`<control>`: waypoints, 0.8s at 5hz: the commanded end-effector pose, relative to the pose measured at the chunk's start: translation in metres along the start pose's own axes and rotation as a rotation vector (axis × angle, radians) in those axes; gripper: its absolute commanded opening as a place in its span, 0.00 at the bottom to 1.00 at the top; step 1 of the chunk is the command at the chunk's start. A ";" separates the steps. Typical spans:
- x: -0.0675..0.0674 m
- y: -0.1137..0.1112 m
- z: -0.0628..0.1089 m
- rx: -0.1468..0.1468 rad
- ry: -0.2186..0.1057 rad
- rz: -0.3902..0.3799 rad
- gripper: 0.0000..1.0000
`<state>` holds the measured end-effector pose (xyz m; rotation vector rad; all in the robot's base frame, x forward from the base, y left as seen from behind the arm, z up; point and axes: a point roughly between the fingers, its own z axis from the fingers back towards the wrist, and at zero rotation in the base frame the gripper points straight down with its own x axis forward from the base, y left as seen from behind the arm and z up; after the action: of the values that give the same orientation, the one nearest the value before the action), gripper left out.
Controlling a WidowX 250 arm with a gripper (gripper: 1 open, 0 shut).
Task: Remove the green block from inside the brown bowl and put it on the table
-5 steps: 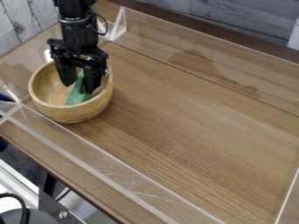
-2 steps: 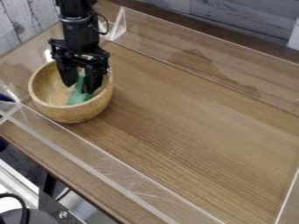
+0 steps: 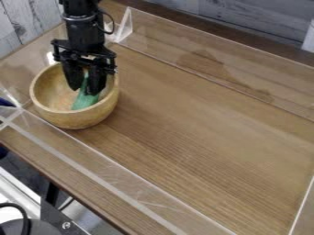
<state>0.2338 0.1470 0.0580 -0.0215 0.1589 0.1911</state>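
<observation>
The brown bowl (image 3: 47, 103) sits at the left end of the table (image 3: 208, 124). The green block (image 3: 84, 99) leans inside it near the middle, its lower end on the bowl's bottom. My black gripper (image 3: 88, 86) points straight down into the bowl, with its fingers (image 3: 102, 73) drawn in on both sides of the block's upper part, shut on it. The fingers hide the top of the block.
Clear acrylic walls edge the tabletop: one runs along the front (image 3: 86, 156), another along the back right (image 3: 233, 48). A clear upright panel (image 3: 124, 25) stands just behind the arm. Bare wood stretches to the right of the bowl.
The fingers have drawn together around the green block. The arm, the bowl and the block have stayed in place.
</observation>
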 end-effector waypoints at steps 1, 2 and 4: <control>0.009 0.002 0.012 0.016 -0.040 -0.003 0.00; 0.009 0.002 0.011 0.014 -0.033 -0.003 0.00; 0.010 0.001 0.012 0.009 -0.033 -0.006 0.00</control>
<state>0.2373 0.1476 0.0570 -0.0319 0.1694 0.1913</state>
